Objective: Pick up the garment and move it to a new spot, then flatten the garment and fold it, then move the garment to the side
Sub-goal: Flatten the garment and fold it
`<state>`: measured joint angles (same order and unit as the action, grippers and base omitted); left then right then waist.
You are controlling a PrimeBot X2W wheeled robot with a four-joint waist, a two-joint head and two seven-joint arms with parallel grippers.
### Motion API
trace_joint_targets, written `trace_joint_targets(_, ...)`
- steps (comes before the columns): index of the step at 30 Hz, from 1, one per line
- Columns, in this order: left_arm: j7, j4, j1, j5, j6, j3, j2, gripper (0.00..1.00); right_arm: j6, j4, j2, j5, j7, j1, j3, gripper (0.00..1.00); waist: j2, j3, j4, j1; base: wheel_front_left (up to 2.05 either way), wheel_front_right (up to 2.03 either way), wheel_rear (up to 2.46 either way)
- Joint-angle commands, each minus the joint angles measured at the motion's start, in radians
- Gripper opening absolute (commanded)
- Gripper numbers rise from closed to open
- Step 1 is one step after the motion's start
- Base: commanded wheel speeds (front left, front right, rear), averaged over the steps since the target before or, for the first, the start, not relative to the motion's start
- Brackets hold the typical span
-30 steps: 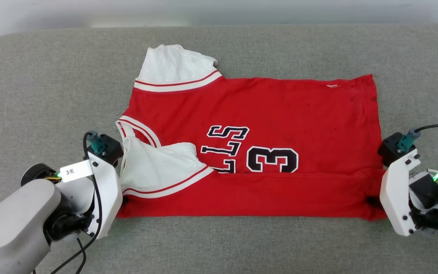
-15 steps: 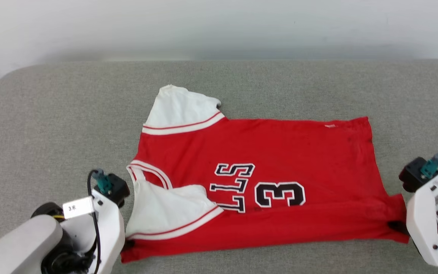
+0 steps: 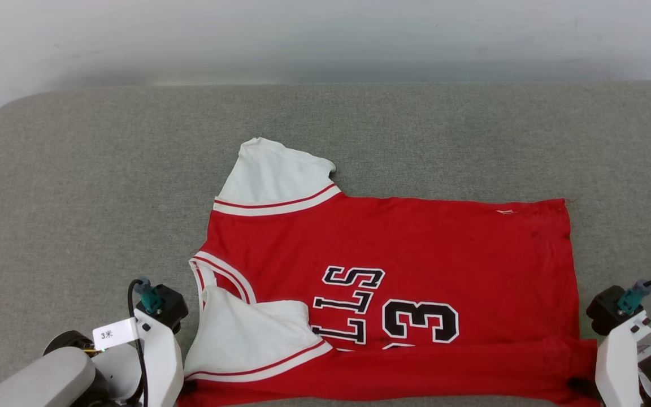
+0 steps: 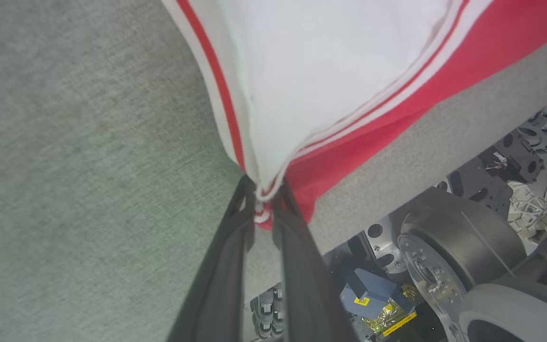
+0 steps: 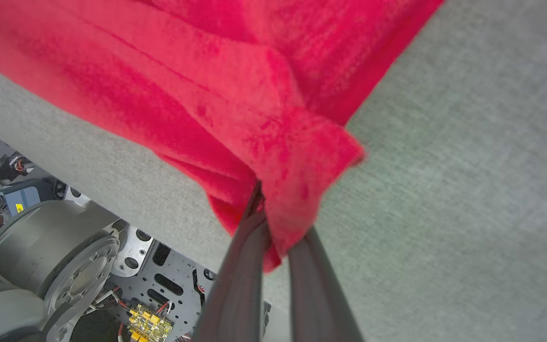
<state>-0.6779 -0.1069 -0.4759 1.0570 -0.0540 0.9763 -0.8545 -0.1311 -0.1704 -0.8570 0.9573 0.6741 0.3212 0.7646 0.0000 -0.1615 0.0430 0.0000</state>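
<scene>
A: Where's the shirt (image 3: 393, 249)?
B: Flat on the grey desk (image 3: 77, 198), near edge doubled over. Left hand (image 4: 264, 191) pinches the sleeve-side corner and right hand (image 5: 278, 223) the hem corner, probably to hold the fold taut.

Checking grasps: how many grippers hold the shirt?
2: left gripper pinches the shirt at its near left corner by the white sleeve; right gripper pinches its near right corner.
</scene>
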Motion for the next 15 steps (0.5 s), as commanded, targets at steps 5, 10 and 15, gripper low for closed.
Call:
trace_joint_targets(5,0.038,0.008,-0.019,-0.005,0.0,-0.027,-0.01,1.0,0.001,0.001,0.022,-0.037,-0.075,-0.01,-0.048,1.0,0.0,0.017,-0.002,0.0,0.0,0.0,0.0)
trace_joint_targets(10,0.069,0.063,-0.055,0.006,0.02,-0.085,-0.056,1.0,0.001,0.031,0.03,-0.105,-0.189,-0.001,-0.129,1.0,0.0,0.039,-0.01,0.0,0.0,0.0,0.0)
trace_joint_targets(15,0.145,0.087,-0.124,-0.053,0.044,-0.15,-0.092,1.0,0.001,0.051,0.099,-0.217,-0.351,0.011,-0.274,1.0,0.0,0.028,-0.034,0.0,0.0,0.0,0.0)
